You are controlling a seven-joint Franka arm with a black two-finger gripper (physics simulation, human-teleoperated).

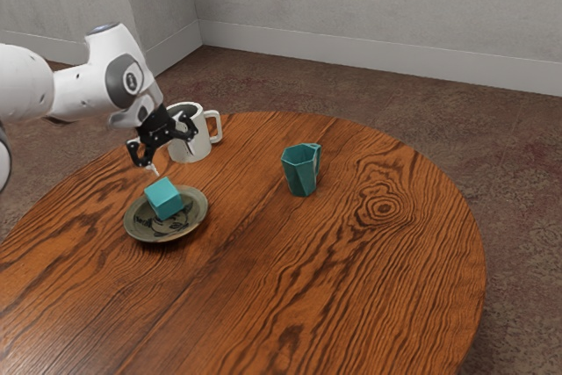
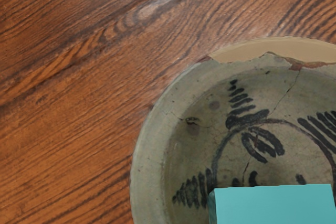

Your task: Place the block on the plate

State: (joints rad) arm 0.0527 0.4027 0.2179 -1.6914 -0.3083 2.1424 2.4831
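Note:
Over the plate, my gripper [image 1: 172,161] is open, its two fingers spread well apart, with a gap between them and the block below. The teal block [image 1: 163,198] is within the rim of the round grey-green plate [image 1: 199,213], looking slightly tilted and free of both fingers. From the hand, the teal block [image 2: 273,204] appears against the dark-painted middle of the plate [image 2: 152,156]. The block's underside is hidden, so its exact contact with the plate cannot be seen.
A white mug [image 1: 195,140] stands just behind the gripper in the exterior view. A teal faceted cup [image 1: 300,171] is farther toward that view's right on the round wooden table [image 1: 351,278].

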